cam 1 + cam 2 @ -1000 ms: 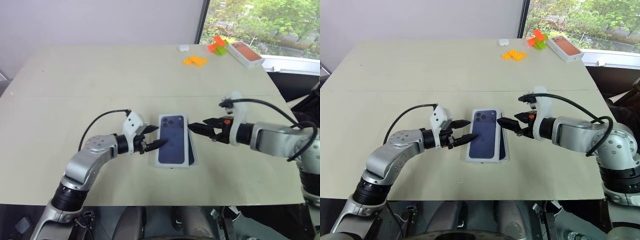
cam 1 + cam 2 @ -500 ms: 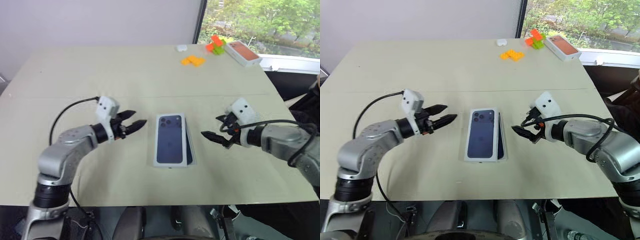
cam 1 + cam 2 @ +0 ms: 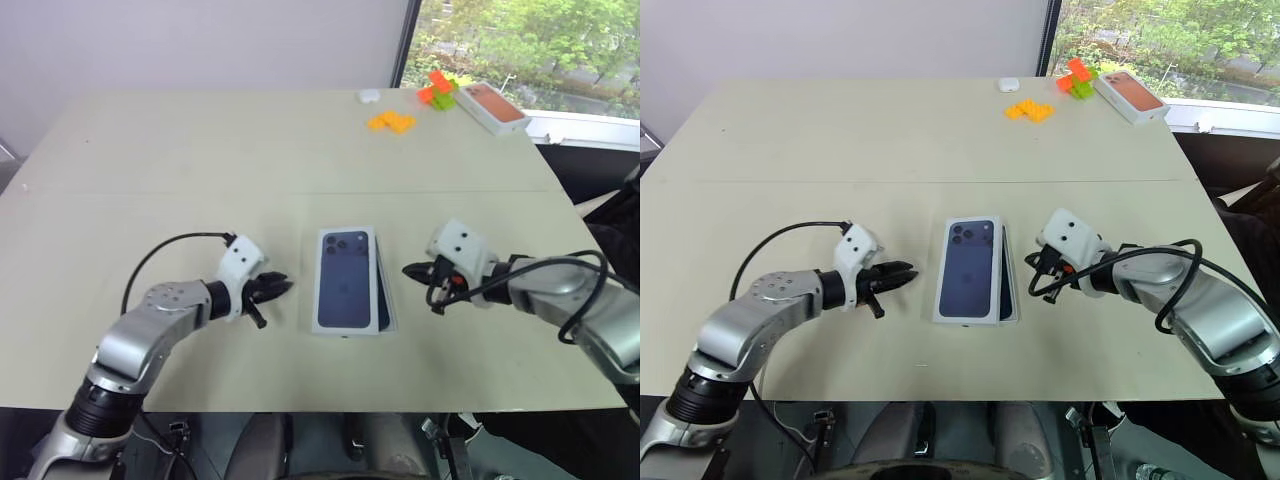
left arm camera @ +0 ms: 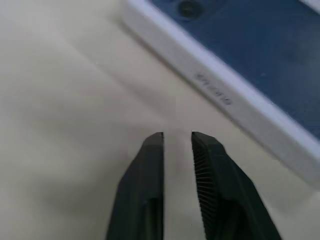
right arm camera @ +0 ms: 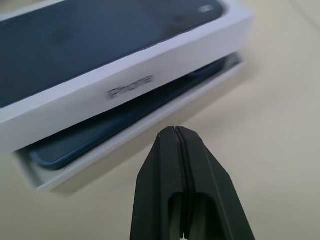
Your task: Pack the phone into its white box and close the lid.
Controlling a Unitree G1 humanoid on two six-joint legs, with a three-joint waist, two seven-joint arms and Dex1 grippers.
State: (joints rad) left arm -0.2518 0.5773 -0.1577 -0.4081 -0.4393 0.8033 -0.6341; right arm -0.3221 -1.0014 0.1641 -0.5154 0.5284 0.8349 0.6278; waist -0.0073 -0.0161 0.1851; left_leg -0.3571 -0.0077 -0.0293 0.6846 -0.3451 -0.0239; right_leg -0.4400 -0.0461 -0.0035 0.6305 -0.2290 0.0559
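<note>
The lid [image 3: 345,280], white with a dark blue phone printed on top, lies mid-table, resting askew on the white box [image 5: 60,175]. The box sticks out from under the lid's right side. In that gap a strip of the dark blue phone [image 5: 115,130] shows inside the box. My left gripper [image 3: 283,286] hovers low just left of the lid, apart from it, its fingers [image 4: 152,150] a narrow gap apart with nothing between them. My right gripper [image 5: 176,131] is shut and empty, pointing at the box's right side a short way off.
At the far right of the table are orange bricks [image 3: 390,122], orange and green bricks [image 3: 437,90], a box printed with an orange-pink phone [image 3: 490,105] and a small white object [image 3: 367,96]. The table's near edge runs beneath both arms.
A second ago both grippers stood open at the lid's sides. Both drew back; the left returned lower with its fingers narrowed, and the right rolled over and shut.
</note>
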